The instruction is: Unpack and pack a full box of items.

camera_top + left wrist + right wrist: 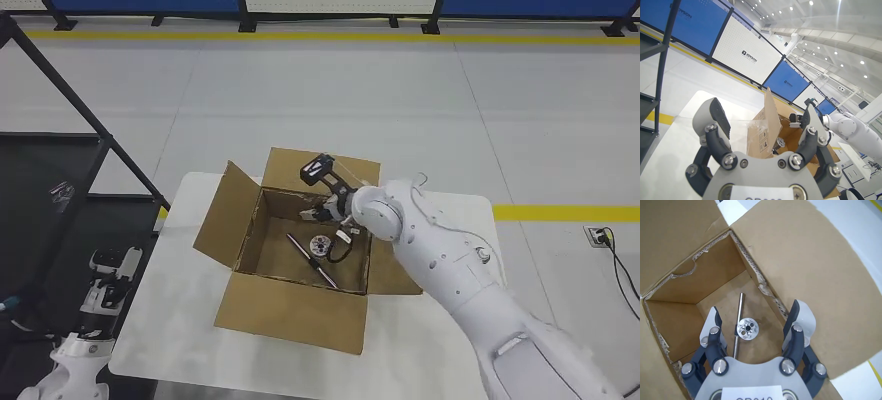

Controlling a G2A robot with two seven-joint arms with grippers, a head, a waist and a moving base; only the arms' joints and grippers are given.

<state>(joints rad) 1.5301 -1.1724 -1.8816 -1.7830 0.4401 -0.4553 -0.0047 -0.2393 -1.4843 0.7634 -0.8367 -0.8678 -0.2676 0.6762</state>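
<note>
Box (290, 310) sits open on the worktop (170, 330). I think unpacking is nearly done: I see just a rod (739, 313) and a round metal part (747, 329) inside. My right gripper (755, 308) hangs over them, fingers wide open and empty. My left gripper (762, 105), off to the left, is open and empty too.

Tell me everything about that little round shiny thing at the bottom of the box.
The round metal part is a silvery disc with a dark centre hole ringed by smaller holes. It lies flat on the floor of the open cardboard box, against a slim metal rod, under the open right gripper, which is not touching it.
</note>
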